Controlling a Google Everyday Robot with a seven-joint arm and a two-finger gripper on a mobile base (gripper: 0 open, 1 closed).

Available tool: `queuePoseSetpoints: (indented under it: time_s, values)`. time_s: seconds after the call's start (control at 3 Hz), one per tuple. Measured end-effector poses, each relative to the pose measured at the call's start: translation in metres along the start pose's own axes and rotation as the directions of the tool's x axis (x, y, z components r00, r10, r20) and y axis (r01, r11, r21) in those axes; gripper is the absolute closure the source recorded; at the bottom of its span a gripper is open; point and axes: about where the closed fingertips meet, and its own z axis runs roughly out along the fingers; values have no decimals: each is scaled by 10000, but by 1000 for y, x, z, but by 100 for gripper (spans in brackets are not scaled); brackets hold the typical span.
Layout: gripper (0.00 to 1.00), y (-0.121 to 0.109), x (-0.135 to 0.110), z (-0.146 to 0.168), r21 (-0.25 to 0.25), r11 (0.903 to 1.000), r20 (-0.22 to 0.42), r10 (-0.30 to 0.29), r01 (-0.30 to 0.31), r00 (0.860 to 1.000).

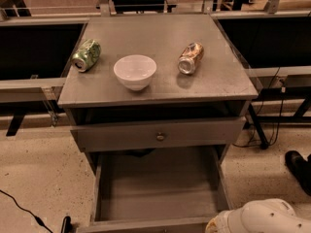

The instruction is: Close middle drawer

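The grey cabinet's worktop [160,33] stands over the middle drawer [155,188], which is pulled far out towards me. Its deep plain box is bare inside, its front runs along the bottom edge of the view, and its knob is out of sight. I'd judge it stiff wooden joinery, light with nothing in it. It should slide straight if pushed flat on the front near the middle, while a shove at one corner might rack it.

The upper drawer front [112,136] sits just above it. The robot's white arm [265,217] comes in low on the right, with the pincer [217,225] at the open drawer's front right corner; whether it is wide or narrow I cannot tell.

On top sit a white bowl [135,72], a green can [86,55] and a brownish can [190,58], both cans lying down. No lettering on either is readable. Smallest is the round knob [160,136] on the upper front.
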Motion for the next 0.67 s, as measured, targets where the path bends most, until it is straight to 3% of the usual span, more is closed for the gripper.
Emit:
queuePoseSetpoints:
  time_s: [0.33,0.67]
  values:
    - [100,7,-15,20,-152,9989,-44,-438,438,9990]
    - [100,14,-21,40,-533,9974,252,-468,481,9986]
